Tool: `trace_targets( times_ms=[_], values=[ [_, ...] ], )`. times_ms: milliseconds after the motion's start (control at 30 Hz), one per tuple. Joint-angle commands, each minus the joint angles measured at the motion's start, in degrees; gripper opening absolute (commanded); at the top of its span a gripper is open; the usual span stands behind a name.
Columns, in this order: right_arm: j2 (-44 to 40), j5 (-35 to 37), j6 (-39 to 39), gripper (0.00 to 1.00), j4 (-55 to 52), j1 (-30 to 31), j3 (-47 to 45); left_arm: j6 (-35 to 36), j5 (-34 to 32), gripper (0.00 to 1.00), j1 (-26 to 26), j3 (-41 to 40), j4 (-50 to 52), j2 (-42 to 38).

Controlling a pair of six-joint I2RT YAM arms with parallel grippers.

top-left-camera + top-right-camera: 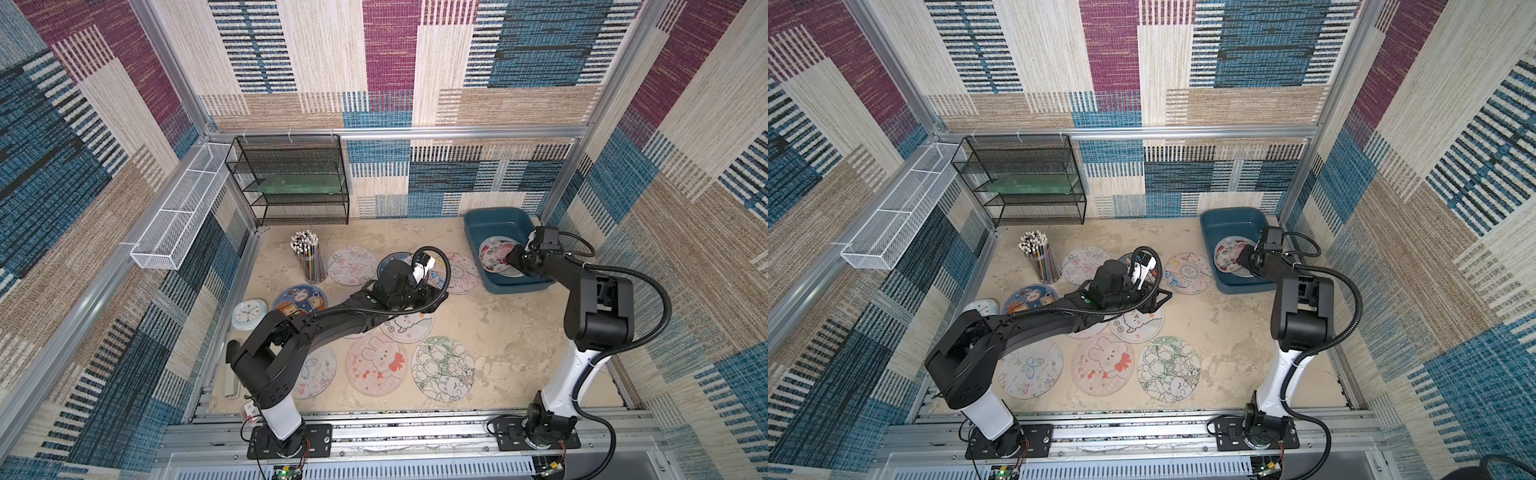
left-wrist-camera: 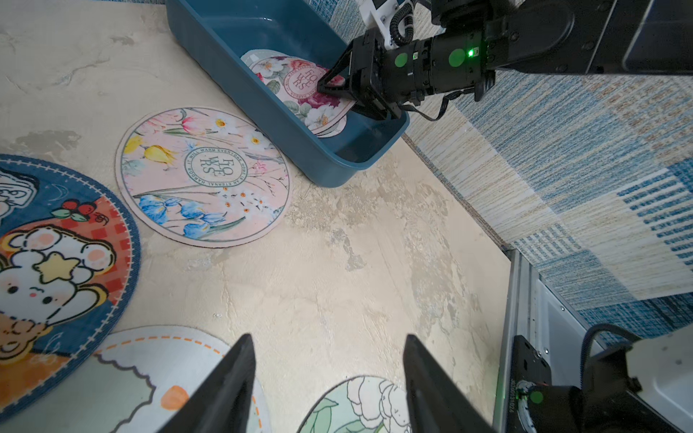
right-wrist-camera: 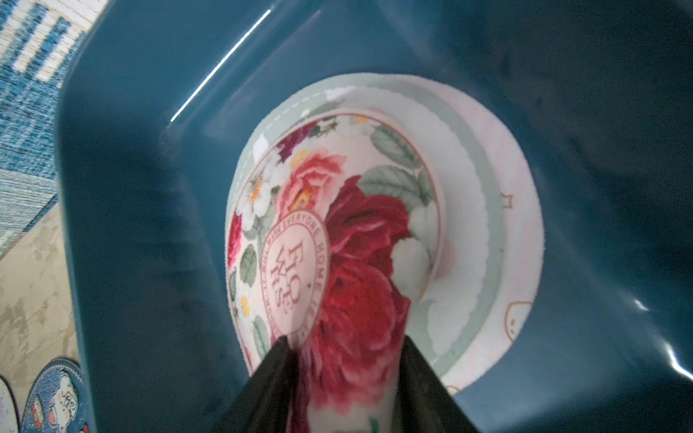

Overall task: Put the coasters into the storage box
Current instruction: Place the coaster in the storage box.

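Floppy thin coasters (image 1: 376,364), so we pinch edges; right tool (image 3: 347,348) gapes around the rose coaster (image 3: 337,232), left tool (image 2: 330,348) released.

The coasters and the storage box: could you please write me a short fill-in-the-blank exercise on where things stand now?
1. The red rose coaster lies inside the ____ storage box.
2. The right gripper is over the box with its jaws ____.
3. The cup of pencils stands in front of the black wire ____.
4. The left gripper holds ____.

Answers: teal; open; rack; nothing
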State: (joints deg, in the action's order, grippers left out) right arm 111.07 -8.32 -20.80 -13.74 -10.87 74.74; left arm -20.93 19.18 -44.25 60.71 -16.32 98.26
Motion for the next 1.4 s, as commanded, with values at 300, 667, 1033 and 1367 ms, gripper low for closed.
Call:
trace_targets(
  times_ms=[300,667,1033,1367],
  values=[
    [-5.43,10.10,1.40,0.92,-6.23,-0.60,-0.11,2.07,2.55,0.65,0.13,1.05,-3.59,2.56],
    [-16.61,6.65,2.37,1.00,-5.95,2.78,-6.09,1.17,1.78,0.66,0.72,3.82,1.82,3.08],
    [-28.61,1.90,4.14,0.98,-7.54,13.40,-10.86,0.95,-2.48,0.72,1.98,3.07,8.85,-0.11],
    [-34.49,-4.31,5.52,0.97,-9.39,23.26,-14.04,-0.37,-4.71,0.70,2.06,0.88,14.00,-3.46]
  ],
)
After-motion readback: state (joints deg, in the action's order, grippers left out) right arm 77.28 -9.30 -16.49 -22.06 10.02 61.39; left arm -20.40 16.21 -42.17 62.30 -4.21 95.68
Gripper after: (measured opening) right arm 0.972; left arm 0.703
